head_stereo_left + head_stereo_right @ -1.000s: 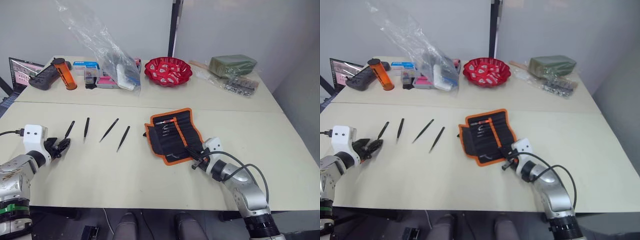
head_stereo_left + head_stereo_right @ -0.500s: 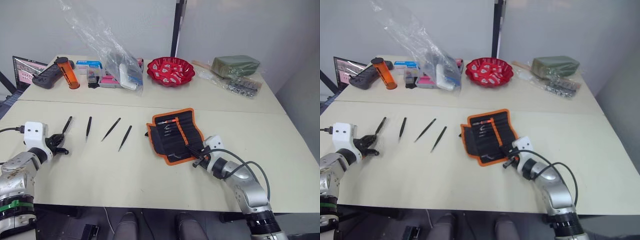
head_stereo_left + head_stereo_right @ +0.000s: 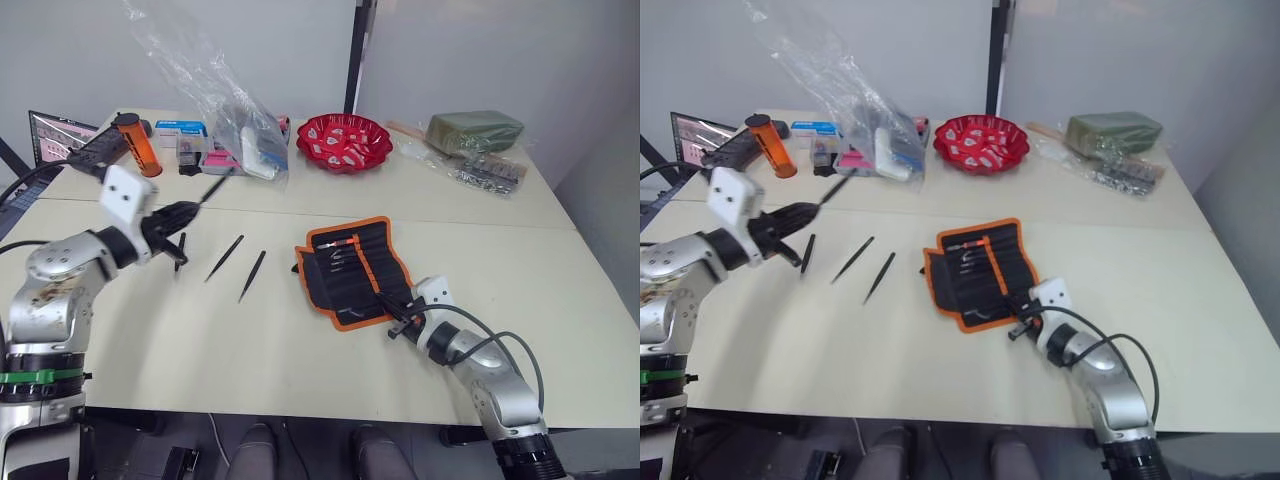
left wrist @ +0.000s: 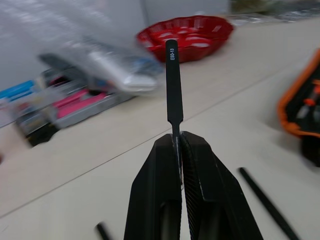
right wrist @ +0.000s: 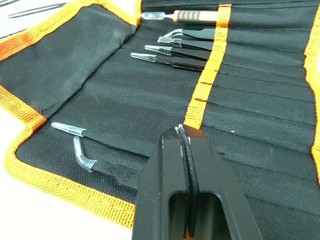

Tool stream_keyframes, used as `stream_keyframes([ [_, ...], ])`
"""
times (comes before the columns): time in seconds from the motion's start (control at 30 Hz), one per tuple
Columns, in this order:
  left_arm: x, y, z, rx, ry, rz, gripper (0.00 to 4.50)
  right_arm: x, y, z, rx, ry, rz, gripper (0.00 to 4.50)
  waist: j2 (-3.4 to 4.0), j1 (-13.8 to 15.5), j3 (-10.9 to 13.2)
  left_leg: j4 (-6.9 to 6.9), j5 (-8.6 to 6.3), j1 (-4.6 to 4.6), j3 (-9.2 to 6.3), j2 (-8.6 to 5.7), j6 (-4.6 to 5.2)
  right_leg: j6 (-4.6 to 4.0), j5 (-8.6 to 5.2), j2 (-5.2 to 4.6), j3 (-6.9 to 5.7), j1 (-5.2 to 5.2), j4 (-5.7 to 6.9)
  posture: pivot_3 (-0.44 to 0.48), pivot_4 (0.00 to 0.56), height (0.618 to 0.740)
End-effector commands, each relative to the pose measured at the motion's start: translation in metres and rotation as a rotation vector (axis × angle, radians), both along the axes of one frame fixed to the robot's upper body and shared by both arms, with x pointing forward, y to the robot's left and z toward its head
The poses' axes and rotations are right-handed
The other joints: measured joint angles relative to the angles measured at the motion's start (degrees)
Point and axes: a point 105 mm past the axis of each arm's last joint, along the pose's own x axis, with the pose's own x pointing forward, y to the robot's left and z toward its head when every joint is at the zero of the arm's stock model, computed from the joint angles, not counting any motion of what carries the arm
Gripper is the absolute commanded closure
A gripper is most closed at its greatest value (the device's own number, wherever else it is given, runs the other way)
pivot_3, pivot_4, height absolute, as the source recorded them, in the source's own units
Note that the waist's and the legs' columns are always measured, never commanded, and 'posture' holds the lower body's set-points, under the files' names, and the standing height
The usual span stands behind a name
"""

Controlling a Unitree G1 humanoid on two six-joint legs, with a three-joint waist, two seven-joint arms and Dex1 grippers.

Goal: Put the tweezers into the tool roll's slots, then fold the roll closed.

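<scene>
Pale worktop point(image 3: 300, 360): left gripper point(image 3: 180, 212) pinches one of the tweezers point(image 4: 173, 85), lifted, its long axis pointing away; tool roll point(image 3: 352, 270) lies open well to its right, beside the right gripper point(image 3: 398, 326), jaws pressed together.

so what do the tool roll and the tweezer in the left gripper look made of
Tool roll: looks like woven black fabric, ribbed weave visible, with orange cloth trim. Tweezer in the left gripper: thin, matte black, probably coated metal, with small printed lettering.
</scene>
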Motion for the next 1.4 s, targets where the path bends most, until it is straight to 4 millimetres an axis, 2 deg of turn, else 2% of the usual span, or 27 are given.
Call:
stream_keyframes([
  [0.03, 0.008, -0.03, 0.011, 0.149, -0.045, -0.128, 4.48, -0.004, -0.015, -0.011, -0.029, 0.031, -0.07, 4.5, 0.0, 0.2, 0.0, 0.01, 0.0, 0.0, -0.01, -0.01, 0.0, 0.01, -0.01, 0.01, 0.0, 0.01, 0.0, 0.0, 0.15, 0.74],
  [0.27, 0.017, -0.093, 0.018, 0.217, 0.02, -0.437, 4.48, -0.007, -0.019, -0.013, -0.029, 0.032, -0.118, 4.5, 0.0, 0.0, 0.0, 0.06, 0.01, -0.07, -0.04, -0.04, 0.02, 0.12, -0.05, 0.03, 0.0, 0.03, 0.01, 0.0, 0.15, 0.74],
  [0.3, 0.017, -0.1, 0.014, 0.245, 0.062, -0.478, 4.48, -0.008, -0.019, -0.014, -0.035, 0.032, -0.119, 4.5, 0.01, 0.0, 0.0, 0.08, 0.01, -0.08, -0.04, -0.04, 0.02, 0.13, -0.05, 0.04, 0.01, 0.02, 0.0, 0.0, 0.15, 0.74],
  [0.47, 0.018, -0.117, -0.004, 0.344, 0.201, -0.586, 4.48, -0.007, -0.018, -0.014, -0.034, 0.028, -0.131, 4.5, 0.03, -0.4, 0.0, 0.07, 0.01, -0.07, -0.05, -0.04, 0.02, 0.16, -0.05, 0.07, 0.05, 0.02, 0.01, 0.0, 0.15, 0.74],
  [0.67, 0.026, -0.141, -0.028, 0.402, 0.321, -0.604, 4.48, -0.007, -0.018, -0.014, -0.032, 0.022, -0.144, 4.5, 0.03, -0.3, 0.0, 0.12, 0.01, -0.11, -0.07, -0.04, 0.03, 0.17, -0.05, 0.08, 0.05, 0.02, 0.04, 0.0, 0.15, 0.74],
  [0.87, 0.032, -0.152, -0.046, 0.457, 0.381, -0.593, 4.48, -0.004, -0.014, -0.012, -0.025, 0.013, -0.149, 4.5, 0.03, -0.4, 0.0, 0.14, 0.01, -0.14, -0.08, -0.05, 0.03, 0.19, -0.05, 0.09, 0.05, 0.0, 0.04, 0.0, 0.15, 0.74],
  [1.07, 0.036, -0.156, -0.055, 0.483, 0.399, -0.59, 4.48, -0.005, -0.012, -0.011, -0.02, 0.008, -0.151, 4.5, 0.03, -0.4, 0.0, 0.13, 0.01, -0.13, -0.1, -0.04, 0.03, 0.19, -0.05, 0.1, 0.05, 0.0, 0.05, 0.0, 0.15, 0.74],
  [1.4, 0.035, -0.155, -0.06, 0.503, 0.406, -0.595, 4.48, -0.004, -0.013, -0.011, -0.022, 0.01, -0.151, 4.5, 0.03, -0.3, 0.0, 0.13, 0.01, -0.14, -0.11, -0.05, 0.03, 0.2, -0.05, 0.1, 0.05, 0.01, 0.05, 0.0, 0.15, 0.74],
])
